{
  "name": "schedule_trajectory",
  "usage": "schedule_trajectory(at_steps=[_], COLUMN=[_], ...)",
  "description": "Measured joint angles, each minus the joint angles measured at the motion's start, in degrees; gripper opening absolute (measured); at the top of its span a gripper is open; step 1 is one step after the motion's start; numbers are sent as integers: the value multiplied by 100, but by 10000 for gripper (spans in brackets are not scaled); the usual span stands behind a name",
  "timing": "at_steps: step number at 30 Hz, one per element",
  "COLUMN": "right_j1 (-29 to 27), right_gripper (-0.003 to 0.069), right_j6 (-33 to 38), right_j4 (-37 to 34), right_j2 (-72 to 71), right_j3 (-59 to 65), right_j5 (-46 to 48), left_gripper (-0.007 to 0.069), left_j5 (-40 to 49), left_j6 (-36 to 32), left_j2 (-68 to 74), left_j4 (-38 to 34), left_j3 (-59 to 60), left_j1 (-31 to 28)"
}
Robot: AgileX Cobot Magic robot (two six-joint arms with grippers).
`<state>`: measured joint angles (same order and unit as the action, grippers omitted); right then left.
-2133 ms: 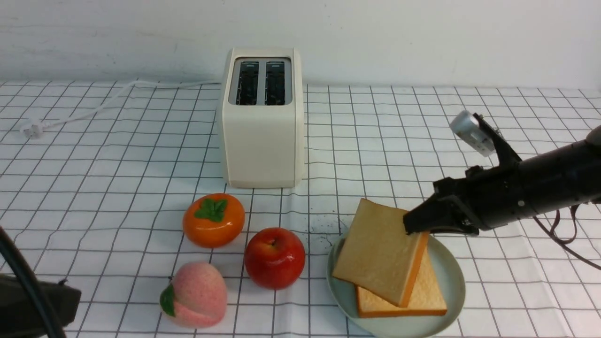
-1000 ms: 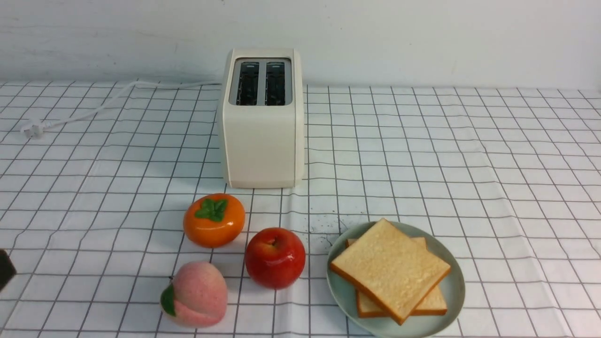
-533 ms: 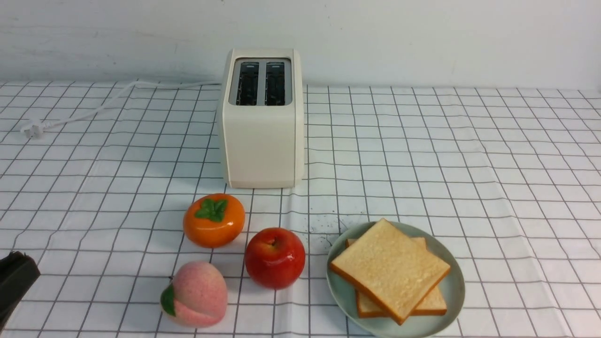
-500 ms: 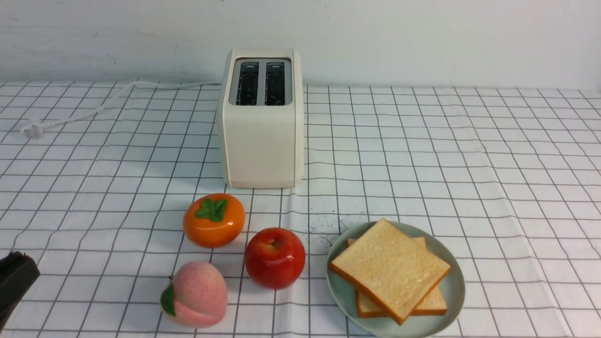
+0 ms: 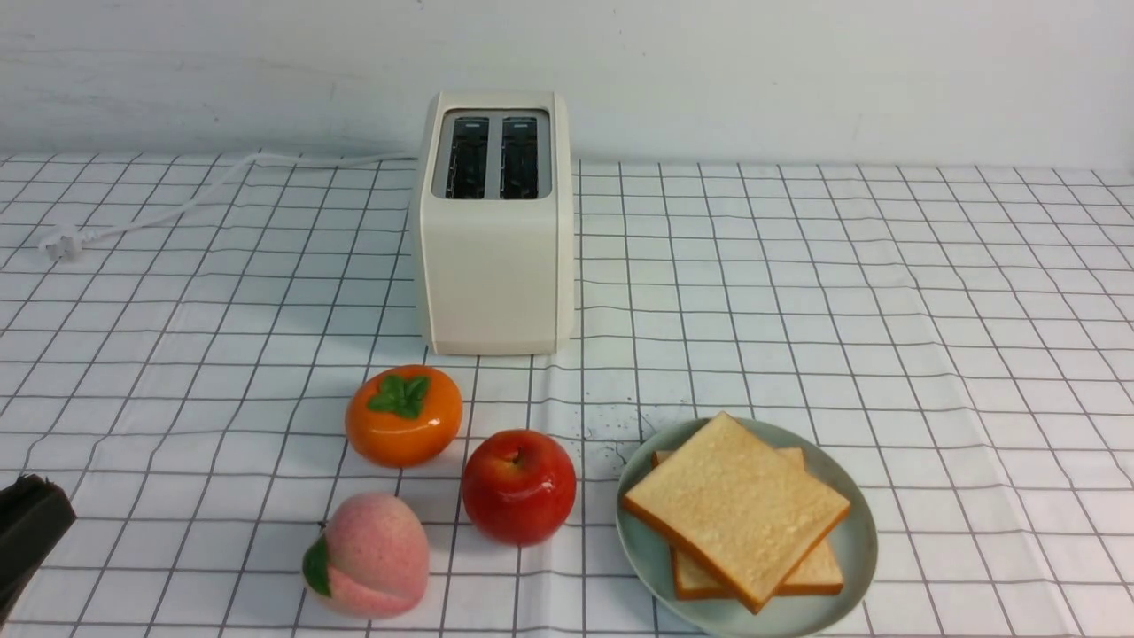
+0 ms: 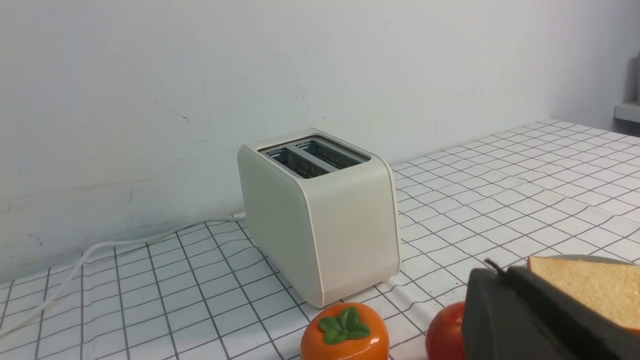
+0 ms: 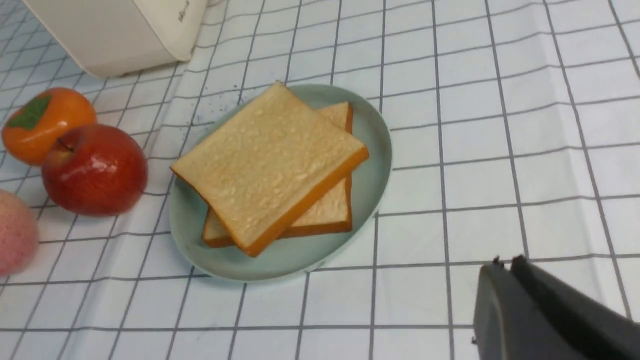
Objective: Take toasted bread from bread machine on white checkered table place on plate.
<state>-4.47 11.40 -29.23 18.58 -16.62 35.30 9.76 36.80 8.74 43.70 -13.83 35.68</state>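
Front view: white checkered table, cloth slightly creased, carrying all items listed. Bread machine, cream-white, two dark slots on top with nothing in them, stands at the middle of the far edge against the wall; its white cord trails along the cloth toward the far left corner and ends in a plug. Plate, pale mint green, sits at the near edge, right of centre. Toasted bread, two slices, lies stacked flat on the plate, the upper slice turned cornerwise over the lower one (the lower shows only at its right and near margins). Persimmon, orange with a green leaf cap, lies just in front of the bread machine. Apple, red, lies between the persimmon and the plate, close to the plate's left rim but apart from it. Peach, pink, lies at the near edge, just left of the apple. Left gripper, dark, shows partly at the near left corner, fingers pressed together, holding nothing. Right wrist view: right gripper, fingertips pressed together and holding nothing, hangs over bare cloth, apart from the plate's rim.
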Motion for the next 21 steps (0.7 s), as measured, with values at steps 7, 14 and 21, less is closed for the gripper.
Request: schedule_trajectory(at_steps=[7, 14, 21], right_j1=[358, 438, 529], right_gripper=[-19, -20, -20], right_j6=[-96, -800, -1392], right_j4=[1030, 1952, 2095], right_j2=[-1289, -1916, -1916], right_j3=[1337, 1769, 1759], right_j5=[-1487, -1319, -1257], left_gripper=[11, 20, 26], left_j5=[0, -3, 3], left_j6=[0, 0, 0], left_j2=[0, 0, 0], left_j4=[0, 6, 6], left_j3=[5, 5, 5], left_j1=[0, 0, 0])
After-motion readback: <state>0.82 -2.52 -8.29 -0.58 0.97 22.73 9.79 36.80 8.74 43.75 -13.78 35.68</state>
